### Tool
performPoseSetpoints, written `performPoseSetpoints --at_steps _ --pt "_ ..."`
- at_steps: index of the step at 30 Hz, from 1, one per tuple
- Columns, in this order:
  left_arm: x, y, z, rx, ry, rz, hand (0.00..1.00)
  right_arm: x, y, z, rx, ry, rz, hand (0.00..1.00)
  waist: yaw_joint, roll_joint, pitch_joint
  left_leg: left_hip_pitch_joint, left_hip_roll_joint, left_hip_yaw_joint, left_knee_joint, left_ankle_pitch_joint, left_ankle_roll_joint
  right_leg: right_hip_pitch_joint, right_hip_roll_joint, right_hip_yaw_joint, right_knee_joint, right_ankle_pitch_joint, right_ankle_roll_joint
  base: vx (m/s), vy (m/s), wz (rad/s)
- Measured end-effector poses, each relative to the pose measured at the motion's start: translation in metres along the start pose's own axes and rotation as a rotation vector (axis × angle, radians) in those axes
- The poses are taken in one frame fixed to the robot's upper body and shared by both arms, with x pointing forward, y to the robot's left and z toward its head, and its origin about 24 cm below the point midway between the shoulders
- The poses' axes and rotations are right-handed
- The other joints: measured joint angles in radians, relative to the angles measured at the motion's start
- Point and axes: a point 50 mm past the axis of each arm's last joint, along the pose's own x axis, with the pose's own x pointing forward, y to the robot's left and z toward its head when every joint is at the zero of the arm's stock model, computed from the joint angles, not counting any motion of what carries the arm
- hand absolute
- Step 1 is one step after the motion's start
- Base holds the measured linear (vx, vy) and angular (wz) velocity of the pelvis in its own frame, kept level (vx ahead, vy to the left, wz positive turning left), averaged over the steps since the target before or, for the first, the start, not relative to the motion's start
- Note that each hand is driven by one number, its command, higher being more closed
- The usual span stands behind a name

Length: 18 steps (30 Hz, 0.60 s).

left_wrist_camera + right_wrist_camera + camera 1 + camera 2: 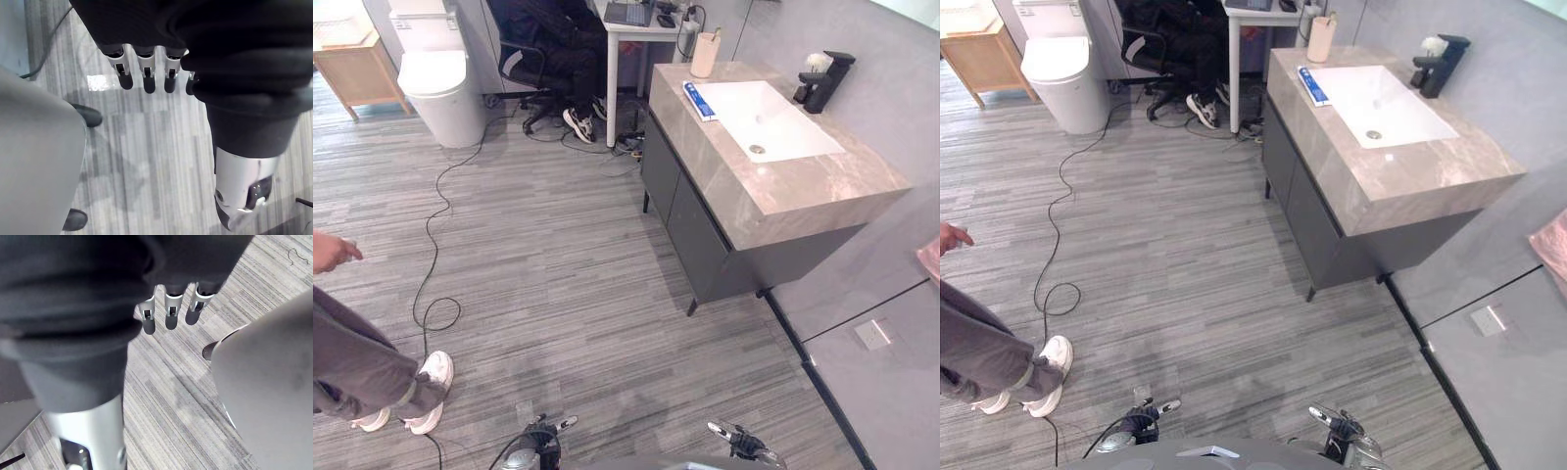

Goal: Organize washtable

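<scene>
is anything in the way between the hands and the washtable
Nothing visible. Bare floor lies between the left hand, the right hand and the washtable, where the toothpaste tube lies beside the basin. A person stands off to the robot's left, clear of that path.

I see a toilet (435, 83) far left, with a wooden stand (354, 64) just beside it. A person (553, 39) sits in an office chair (521, 70) at a white desk (641, 29) holding a laptop (628, 13). Another person (352, 362) in white shoes (435, 377) stands on the floor (568, 274) at the near left.
</scene>
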Motion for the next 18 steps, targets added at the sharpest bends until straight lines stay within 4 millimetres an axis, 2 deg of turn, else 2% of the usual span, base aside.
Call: performPoseSetpoints --at_steps 4,5,6,7,8,9,10,11,12,13,14,16,18 --pt "0.000 0.001 0.001 -0.012 -0.004 0.004 0.00 0.000 -0.003 0.002 -0.008 -0.004 -0.010 0.00 -0.002 0.011 0.004 -0.062 -0.032 -0.021 0.087 -0.034 0.047 -0.011 -0.027 -0.008 0.022 -0.001 0.001 0.03 0.080 0.27" --pt "0.000 -0.002 0.002 -0.028 -0.009 0.002 0.00 0.000 -0.005 0.004 0.009 -0.011 -0.017 0.00 -0.002 0.025 0.021 -0.072 -0.044 -0.030 0.126 -0.048 0.064 -0.021 -0.041 -0.013 0.084 -0.007 0.010 -0.01 0.172 0.48" --pt "0.000 -0.005 0.003 -0.046 -0.011 -0.002 0.00 0.000 -0.006 0.008 0.024 -0.029 -0.020 0.00 0.000 0.039 0.033 -0.072 -0.046 -0.031 0.149 -0.072 0.076 -0.047 -0.053 -0.010 0.181 -0.018 0.027 -0.08 0.303 0.76" --pt "0.000 -0.010 0.005 -0.067 -0.022 -0.010 0.00 -0.001 -0.010 0.014 0.032 -0.078 -0.032 0.00 0.004 0.052 0.048 -0.070 -0.055 -0.049 0.195 -0.145 0.084 -0.141 -0.082 0.018 0.442 -0.036 0.051 -0.12 0.291 0.69" --pt "0.000 -0.008 0.007 -0.075 -0.033 -0.004 0.00 -0.002 -0.010 0.016 0.027 -0.096 -0.028 0.00 0.009 0.037 0.057 -0.065 -0.075 -0.062 0.216 -0.155 0.093 -0.179 -0.102 0.039 0.548 -0.026 0.043 -0.11 0.214 0.67" --pt "-0.001 -0.005 0.007 -0.081 -0.036 0.006 0.00 -0.003 -0.008 0.017 0.030 -0.108 -0.023 0.00 0.009 0.029 0.063 -0.064 -0.089 -0.077 0.235 -0.171 0.093 -0.216 -0.113 0.062 0.640 0.002 0.029 -0.02 0.066 0.69" --pt "0.000 0.002 0.010 -0.103 -0.049 0.028 0.00 -0.004 -0.002 0.017 0.034 -0.131 -0.009 0.00 0.011 0.016 0.062 -0.055 -0.094 -0.106 0.271 -0.195 0.113 -0.287 -0.115 0.098 0.795 0.093 0.020 0.04 0.022 0.63" --pt "0.000 0.004 0.013 -0.114 -0.061 0.036 0.00 -0.004 -0.003 0.016 0.031 -0.135 -0.009 0.00 0.015 0.014 0.062 -0.048 -0.087 -0.116 0.277 -0.203 0.115 -0.314 -0.113 0.105 0.844 0.077 0.021 0.11 0.002 0.58" --pt "0.000 0.006 0.012 -0.125 -0.059 0.046 0.00 -0.005 -0.003 0.017 0.028 -0.146 -0.008 0.00 0.021 0.014 0.062 -0.038 -0.072 -0.131 0.279 -0.214 0.113 -0.370 -0.099 0.090 0.895 0.007 0.013 0.16 -0.035 0.32" --pt "0.000 0.005 0.013 -0.124 -0.056 0.043 0.00 -0.005 -0.003 0.019 0.034 -0.156 -0.010 0.00 0.020 0.014 0.062 -0.031 -0.058 -0.146 0.268 -0.221 0.113 -0.418 -0.096 0.052 0.868 -0.035 0.019 0.17 -0.060 0.29" --pt "0.000 0.004 0.013 -0.125 -0.054 0.041 0.00 -0.005 -0.003 0.019 0.041 -0.159 -0.013 0.00 0.017 0.015 0.062 -0.029 -0.049 -0.152 0.266 -0.229 0.111 -0.438 -0.088 0.037 0.831 -0.043 0.028 0.23 -0.123 0.24" --pt "0.000 0.000 0.012 -0.122 -0.046 0.029 0.00 -0.005 -0.005 0.019 0.098 -0.155 -0.021 0.00 0.009 0.020 0.065 -0.009 -0.021 -0.168 0.246 -0.253 0.108 -0.452 -0.053 -0.005 0.612 -0.041 0.033 0.26 -0.194 0.19" --pt "0.001 -0.004 0.014 -0.114 -0.050 0.013 0.00 -0.004 -0.006 0.014 0.170 -0.131 -0.033 0.00 0.001 0.015 0.066 0.060 -0.001 -0.191 0.163 -0.274 0.100 -0.412 -0.016 -0.062 0.253 -0.005 0.060 0.44 -0.375 0.33"
